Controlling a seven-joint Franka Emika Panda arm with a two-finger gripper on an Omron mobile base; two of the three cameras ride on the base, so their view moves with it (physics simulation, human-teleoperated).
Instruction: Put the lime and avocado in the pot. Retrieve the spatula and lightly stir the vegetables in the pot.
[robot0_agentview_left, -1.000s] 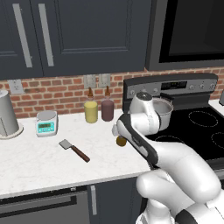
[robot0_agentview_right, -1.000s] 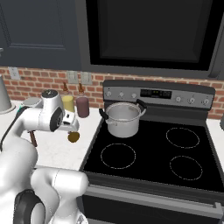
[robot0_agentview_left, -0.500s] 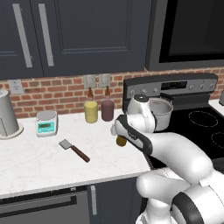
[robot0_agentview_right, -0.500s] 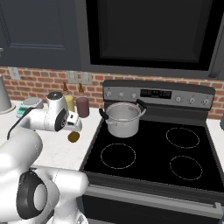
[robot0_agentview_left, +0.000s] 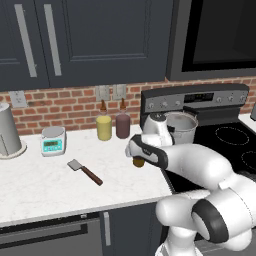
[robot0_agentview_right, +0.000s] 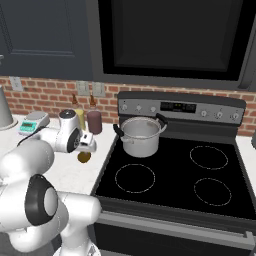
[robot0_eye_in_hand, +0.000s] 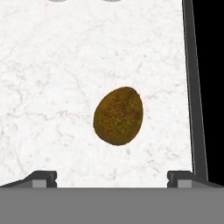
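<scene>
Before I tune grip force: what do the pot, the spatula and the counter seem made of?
The pot: polished steel by its silvery sheen, with black handles, perhaps plastic. The spatula: matte grey blade, likely metal, on a reddish-brown handle that looks like wood. The counter: white with faint veins, marble-like stone.

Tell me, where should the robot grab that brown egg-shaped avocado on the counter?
Best around its middle, coming straight down from above. The avocado lies alone on the white counter, near the stove edge. The open pincer hangs over it, fingertips apart on both sides. Squeezing across the narrower width probably holds better than pinching its rounded ends.
</scene>
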